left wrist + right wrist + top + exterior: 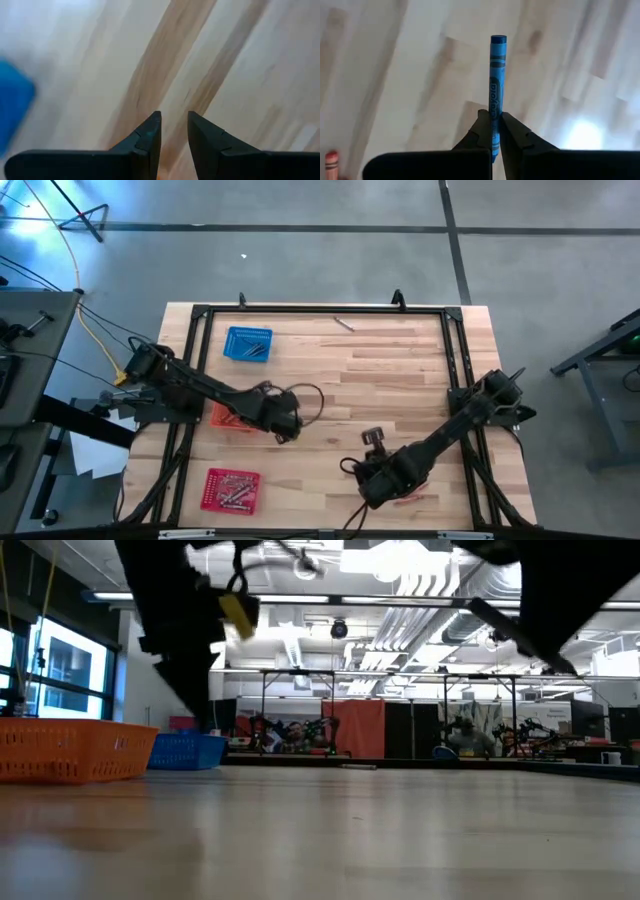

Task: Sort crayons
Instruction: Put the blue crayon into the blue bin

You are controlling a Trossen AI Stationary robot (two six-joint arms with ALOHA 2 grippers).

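1. On the wooden table (400,370), seen from above, three mesh baskets line the left side: a blue basket (247,344) toward the far edge, an orange basket (222,416) partly hidden under the left arm, and a red basket (230,489) at the near edge holding several crayons (233,491).
2. Across the far part of the table a single thin stick (343,324) lies alone, well apart from both arms.
3. At table height, the orange basket (70,751) and blue basket (186,750) stand at the left, with the room's frames and equipment behind.
4. Over bare wood just right of the orange basket hangs the left gripper (174,125), its fingers a narrow gap apart and holding nothing.
5. Near the table's front edge, right of centre, the right gripper (365,480) is closed on a blue crayon (496,85), pinched near its lower end with most of its length jutting out past the fingertips (481,122).
6. Beside that gripper a red crayon (331,160) lies on the wood, apart from the fingers.
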